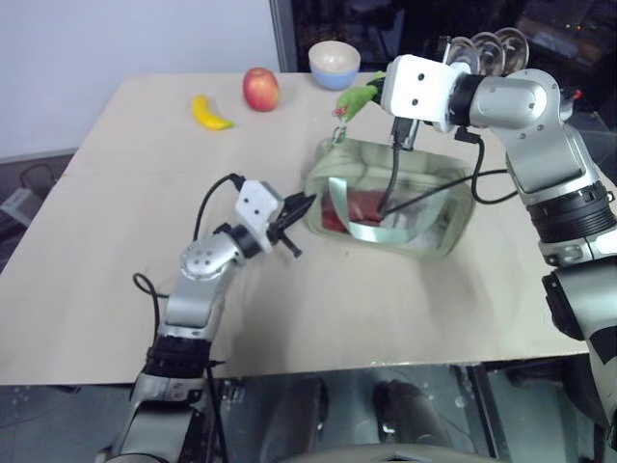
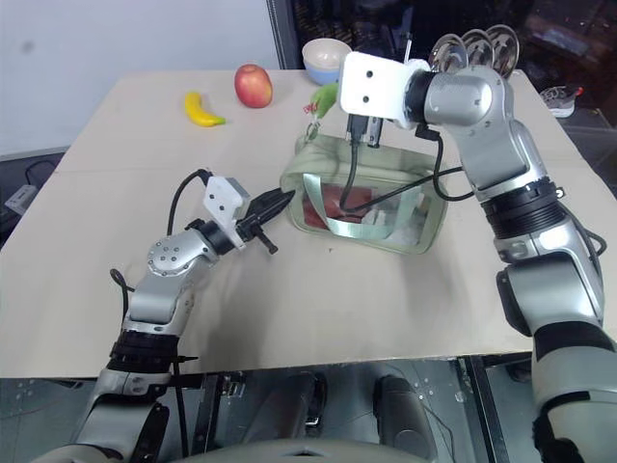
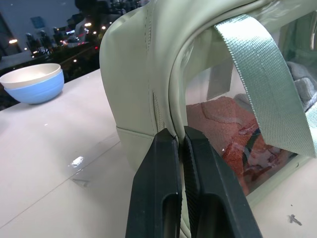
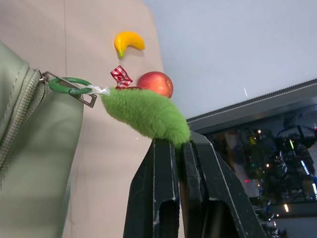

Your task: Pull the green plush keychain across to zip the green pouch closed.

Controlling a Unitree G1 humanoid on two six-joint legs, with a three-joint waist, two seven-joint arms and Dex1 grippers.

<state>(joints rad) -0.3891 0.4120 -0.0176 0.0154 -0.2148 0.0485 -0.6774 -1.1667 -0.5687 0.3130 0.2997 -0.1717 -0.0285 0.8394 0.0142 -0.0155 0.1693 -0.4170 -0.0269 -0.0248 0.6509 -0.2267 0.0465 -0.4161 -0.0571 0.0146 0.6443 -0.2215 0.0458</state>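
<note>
Nearest to me, my left gripper [image 1: 294, 204] sits low over the desk [image 1: 116, 241], its two black fingers [image 3: 158, 188] pressed together on the near-left corner seam of the green pouch [image 1: 424, 207], pinching the fabric edge. The pouch rests on the desk near the middle, its clear front window facing me with red contents [image 3: 223, 124] behind it, and a pale green strap handle [image 1: 371, 230] lies draped over that window.

My right gripper [image 4: 181, 144] is raised above the pouch's far-left corner, clamped shut on one end of the green plush keychain [image 4: 146, 113]. The plush stretches away from the fingers to a green ring and metal clip [image 4: 74, 90] fixed at the zip end of the pouch, with a small red checked bow [image 4: 120, 76] beside it.

Farther back on the desk lie a banana [image 1: 209, 113], an apple [image 1: 260, 89] and a blue-and-cream bowl [image 1: 335, 64], well apart from the pouch.
</note>
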